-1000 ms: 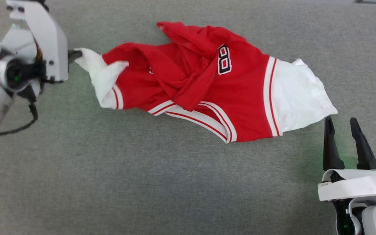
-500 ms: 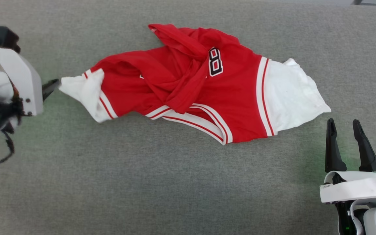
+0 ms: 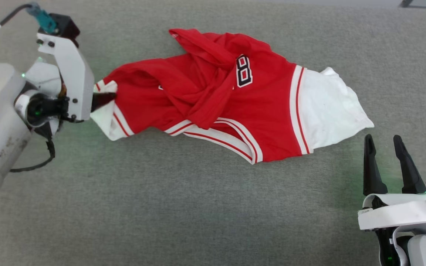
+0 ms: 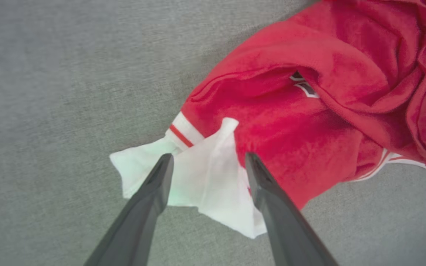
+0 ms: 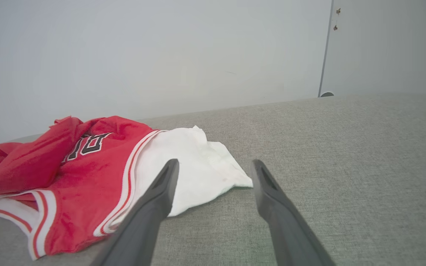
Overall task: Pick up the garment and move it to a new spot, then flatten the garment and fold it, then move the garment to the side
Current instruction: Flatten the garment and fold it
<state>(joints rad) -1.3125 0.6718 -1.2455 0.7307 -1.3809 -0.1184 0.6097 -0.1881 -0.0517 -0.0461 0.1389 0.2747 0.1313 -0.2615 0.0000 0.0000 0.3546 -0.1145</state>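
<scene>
Left end effector poised at the jersey's sleeve
Head view: jersey crumpled near the grey surface's far edge. Left wrist view: jaws spread astride the white sleeve, probably to pinch it. Right wrist view: right end effector open beside the other sleeve.

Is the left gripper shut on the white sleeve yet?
No, the left gripper is open, its fingers straddling the white sleeve of the garment without pinching it.

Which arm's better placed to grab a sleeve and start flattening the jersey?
Left, likely. The left gripper, open, straddles the bunched white sleeve of the jersey, a finger on either side. The right gripper is open too but sits short of the other sleeve, not touching it.
</scene>
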